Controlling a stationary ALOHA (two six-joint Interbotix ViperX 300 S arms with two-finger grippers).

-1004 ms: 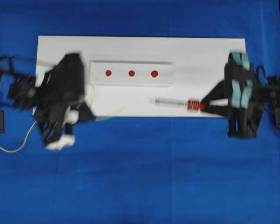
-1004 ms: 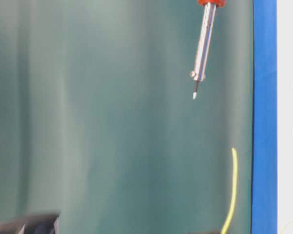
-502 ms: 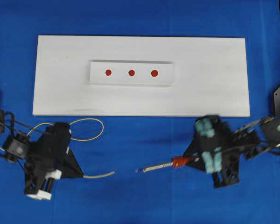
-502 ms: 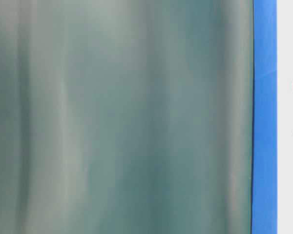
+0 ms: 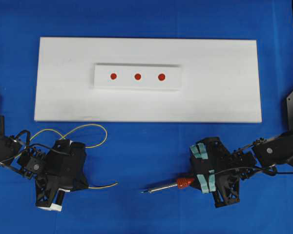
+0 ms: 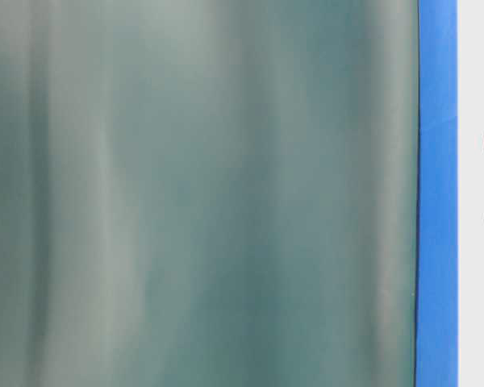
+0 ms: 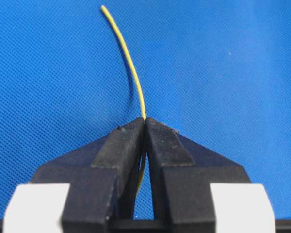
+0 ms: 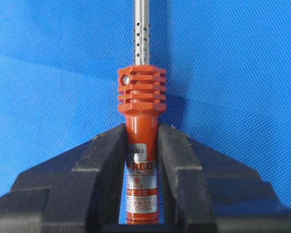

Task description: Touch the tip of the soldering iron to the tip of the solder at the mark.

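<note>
A blue cloth covers the whole work surface, and a white board lies across its upper part in the overhead view. A smaller raised white strip sits in the middle of the board and carries three red marks in a row. In the table-level view a blurred grey-green backdrop fills most of the picture, with a band of the cloth and the edge of the board with the marks at the right.

At lower left, off the board, the left gripper rests low over the cloth. Its jaws are pressed together at the tips and pinch the solder between them. The free end of the thin yellow wire curves out past the fingertips and points right, toward the middle of the cloth; behind the gripper the wire loops up toward the board's near edge.

At lower right, also off the board, the right gripper clamps the red-orange handle of the soldering iron, one jaw on each side of the handle below its ribbed collar. The silver shaft extends left, with the tip low over the cloth. The iron's tip and the solder's end are apart, a stretch of bare cloth between them, and both are well away from the marks.
</note>
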